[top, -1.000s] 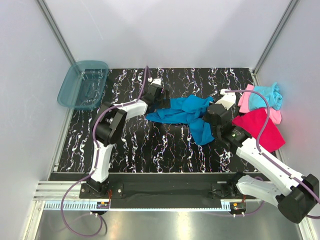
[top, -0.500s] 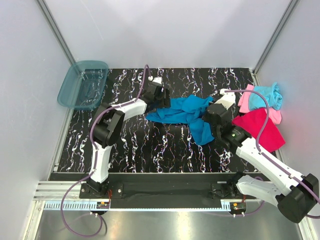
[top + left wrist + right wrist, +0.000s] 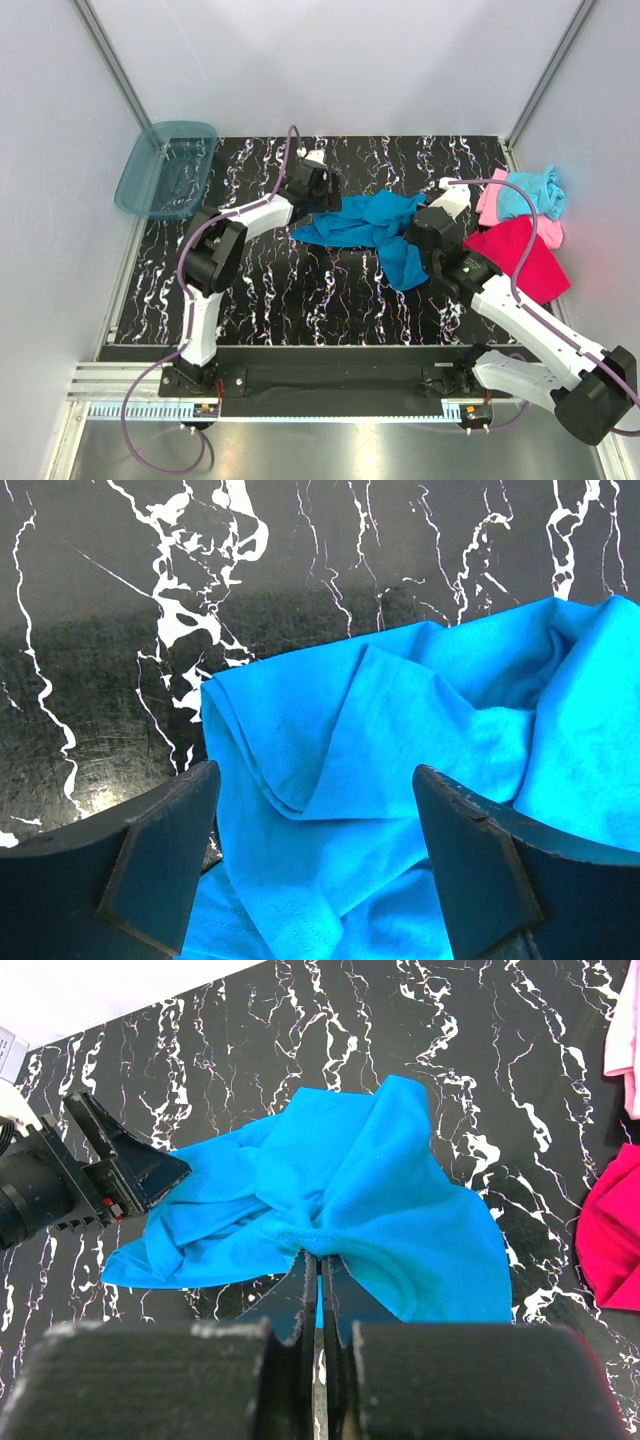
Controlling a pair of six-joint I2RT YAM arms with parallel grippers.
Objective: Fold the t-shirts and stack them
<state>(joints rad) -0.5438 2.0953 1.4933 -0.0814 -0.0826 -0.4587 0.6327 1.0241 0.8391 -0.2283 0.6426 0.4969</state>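
The medium blue t-shirt lies crumpled on the black marbled table, mid-right. My left gripper is open and straddles the shirt's left end; in the left wrist view folds of blue cloth lie between its spread fingers. My right gripper is shut on a bunched fold of the blue shirt, pinched at the jaw tips. The magenta-red shirt, the light pink shirt and the light aqua shirt lie piled at the right edge.
A translucent teal bin stands at the far left corner, partly off the table. White walls and metal posts close in the table on three sides. The left gripper's dark fingers show in the right wrist view.
The left arm has shifted slightly, its wrist edging up in the top view. The blue shirt and the right arm look unchanged.
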